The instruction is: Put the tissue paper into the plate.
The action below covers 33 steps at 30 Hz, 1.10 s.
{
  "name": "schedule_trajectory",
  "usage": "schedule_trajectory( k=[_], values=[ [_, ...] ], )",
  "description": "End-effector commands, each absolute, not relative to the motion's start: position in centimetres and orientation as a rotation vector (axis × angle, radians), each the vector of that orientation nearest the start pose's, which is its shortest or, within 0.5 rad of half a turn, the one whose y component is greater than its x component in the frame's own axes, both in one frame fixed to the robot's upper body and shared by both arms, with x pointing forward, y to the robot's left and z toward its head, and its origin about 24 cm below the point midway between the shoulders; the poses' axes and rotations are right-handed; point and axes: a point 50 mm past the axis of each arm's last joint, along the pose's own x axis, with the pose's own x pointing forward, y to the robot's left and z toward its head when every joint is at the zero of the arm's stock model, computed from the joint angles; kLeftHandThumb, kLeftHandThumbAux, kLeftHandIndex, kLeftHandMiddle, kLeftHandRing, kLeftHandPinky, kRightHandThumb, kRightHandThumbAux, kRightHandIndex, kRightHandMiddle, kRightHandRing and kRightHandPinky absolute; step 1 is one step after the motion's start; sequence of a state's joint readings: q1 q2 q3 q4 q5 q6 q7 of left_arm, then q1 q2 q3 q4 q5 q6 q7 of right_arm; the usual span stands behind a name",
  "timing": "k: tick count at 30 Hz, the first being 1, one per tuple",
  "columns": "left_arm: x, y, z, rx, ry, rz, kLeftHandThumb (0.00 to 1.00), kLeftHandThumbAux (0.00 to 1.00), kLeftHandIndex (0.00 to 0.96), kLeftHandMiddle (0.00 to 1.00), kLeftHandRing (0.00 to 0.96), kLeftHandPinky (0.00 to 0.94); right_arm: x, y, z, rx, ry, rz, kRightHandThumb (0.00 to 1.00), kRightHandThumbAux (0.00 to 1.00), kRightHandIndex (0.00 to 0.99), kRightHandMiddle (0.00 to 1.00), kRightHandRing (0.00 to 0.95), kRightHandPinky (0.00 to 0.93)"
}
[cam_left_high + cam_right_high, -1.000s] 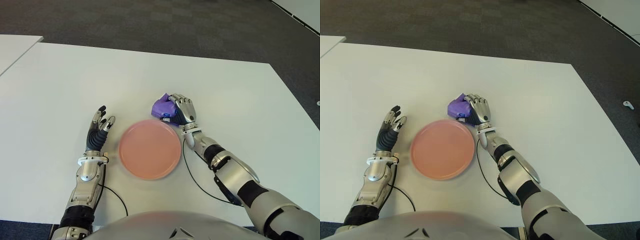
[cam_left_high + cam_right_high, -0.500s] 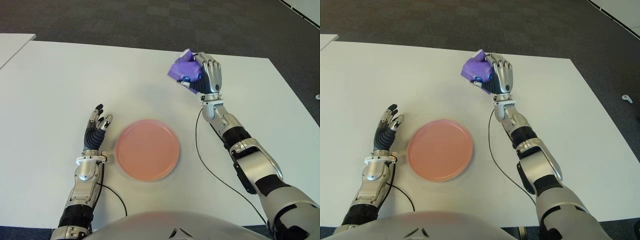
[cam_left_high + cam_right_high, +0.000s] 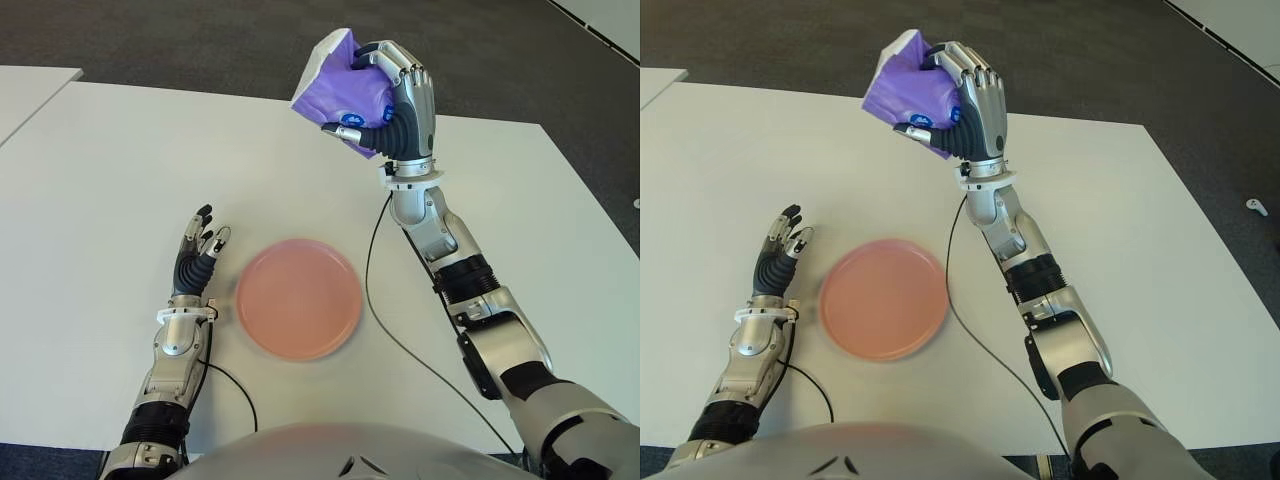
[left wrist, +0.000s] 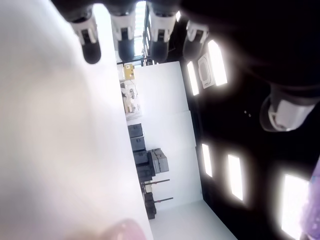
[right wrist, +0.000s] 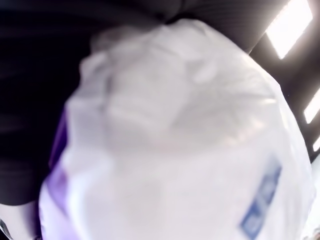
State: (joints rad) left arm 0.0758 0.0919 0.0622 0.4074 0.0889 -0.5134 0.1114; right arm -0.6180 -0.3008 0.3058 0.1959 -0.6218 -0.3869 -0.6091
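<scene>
Purple and crinkly, the tissue paper pack (image 3: pixel 345 92) is up in the air, clamped in the right hand (image 3: pixel 385 95), whose fingers (image 3: pixel 398 68) are curled tightly round it. The arm is raised high over the far side of the white table (image 3: pixel 100 160), beyond the plate and a little to the robot's right of it. The pink plate (image 3: pixel 299 298) sits bare on the table near the robot's body, with nothing in it. The left hand (image 3: pixel 197 254) shows just to the left of the plate, fingers stretched out and holding nothing. By my reckoning the pick-up is done and the job is about half through: the pack must yet be carried back over the plate, lowered and let go.
</scene>
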Motion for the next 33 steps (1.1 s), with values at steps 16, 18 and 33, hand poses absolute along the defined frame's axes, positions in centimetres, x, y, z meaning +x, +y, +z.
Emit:
schedule_trajectory(
  k=[16,18,33],
  values=[
    [20.1,19.4,-4.8,0.177,0.104,0.114,0.000,0.409,0.000,0.000,0.000,0.000,23.4,-7.2,14.1,-0.701,-1.053,0.614,0.817,0.689,0.416,0.622,0.802,0.789],
    [20.1,19.4,-4.8,0.181,0.100,0.109,0.000,0.413,0.000,0.000,0.000,0.000,23.3,-7.4,14.1,-0.750,-1.046,0.664,0.838,0.682,0.411,0.558,0.784,0.783],
    [20.4,19.5,-5.0,0.168,0.113,0.122,0.000,0.388,0.000,0.000,0.000,0.000,23.2,-7.3,12.0,-0.833,-0.917,0.780,0.853,0.676,0.401,0.534,0.780,0.813]
  ],
)
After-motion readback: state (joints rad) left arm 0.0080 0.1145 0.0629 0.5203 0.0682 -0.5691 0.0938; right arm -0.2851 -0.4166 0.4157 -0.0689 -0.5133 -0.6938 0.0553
